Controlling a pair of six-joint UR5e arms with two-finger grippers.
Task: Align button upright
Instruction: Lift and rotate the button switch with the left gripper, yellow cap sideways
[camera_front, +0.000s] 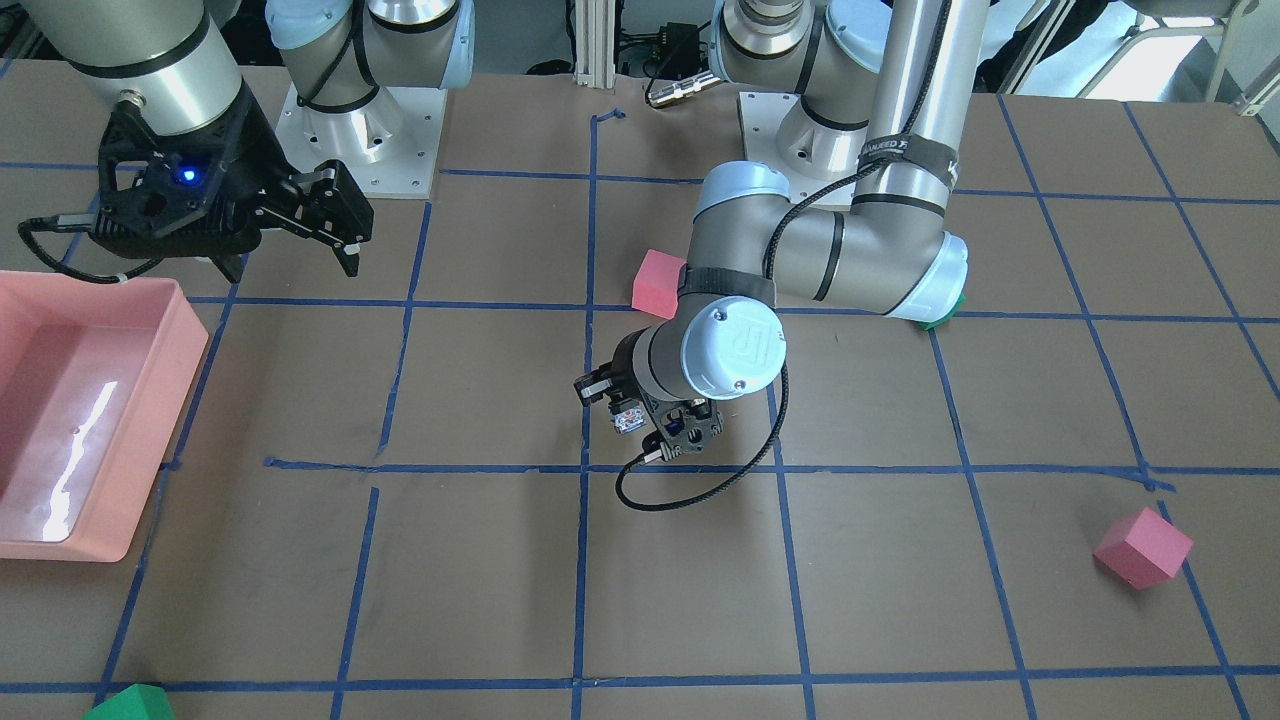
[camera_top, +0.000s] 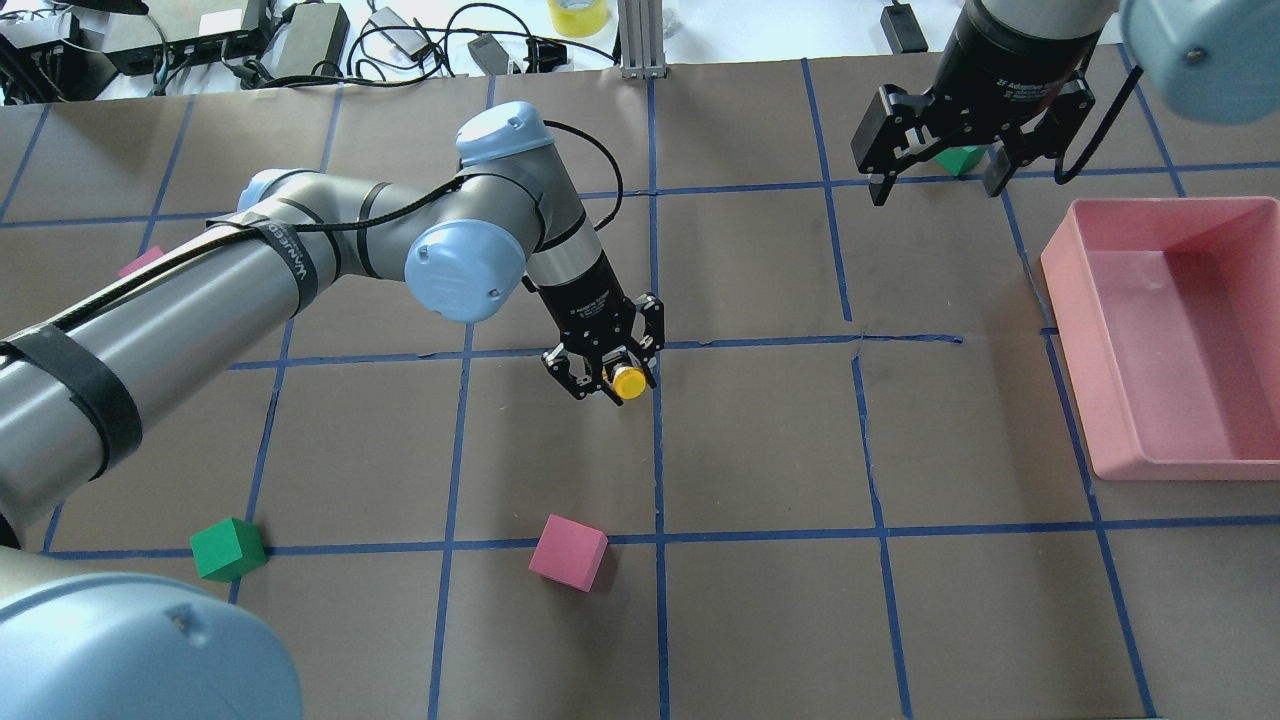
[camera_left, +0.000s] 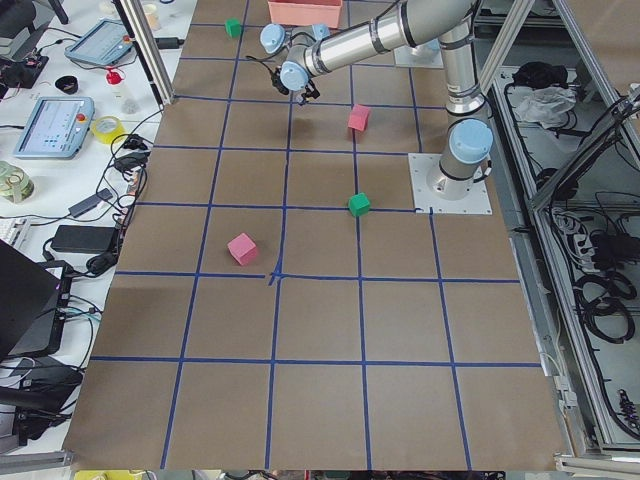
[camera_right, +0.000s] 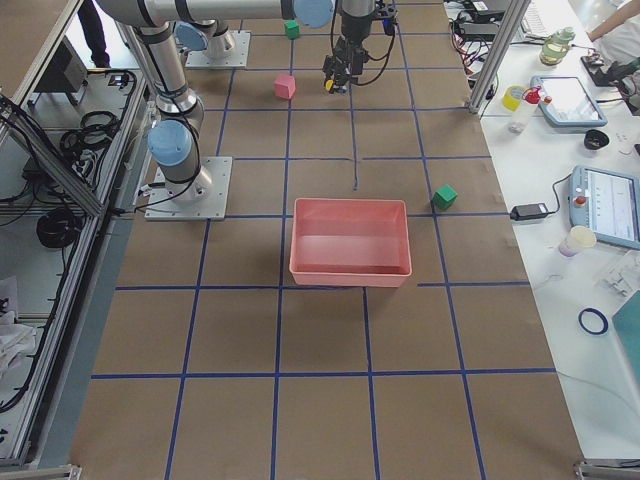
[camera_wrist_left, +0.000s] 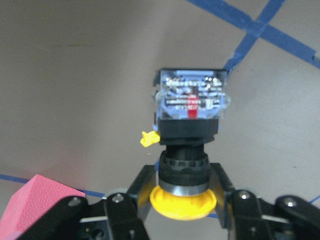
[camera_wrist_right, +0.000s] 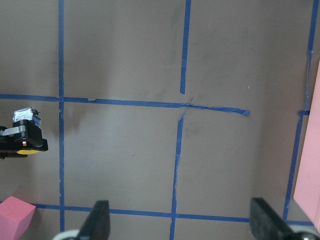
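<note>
Clamping the button (camera_wrist_left: 190, 107) by its black body, just behind the yellow cap, the left gripper (camera_top: 605, 378) has its jaws closed on it from both sides. The button is not upright: its cap faces back toward the wrist and its silvery contact block points away, out past the fingertips (whether any part touches the counter (camera_top: 760, 450) I cannot tell). It is near the counter's middle, just beside a crossing of the blue tape lines (camera_top: 659, 450).

The pink bin (camera_right: 350, 276) is the one container. It lies on the robot's right half, well in from the counter's edges in the right-side view. Inside it only its own glossy floor and a streak of glare show. The right gripper (camera_top: 937, 188) hangs near the bin's far corner with its jaws wide apart, and a green cube (camera_top: 962, 160) lies farther out toward the operators' side.

Between the button and the bin runs a broad stretch of bare brown counter. On the robot's side of the left gripper, a pink cube (camera_top: 568, 552) rests near the centre tape line. A second green cube (camera_top: 228, 548) sits well apart to the left, and both stand off from the held button.
</note>
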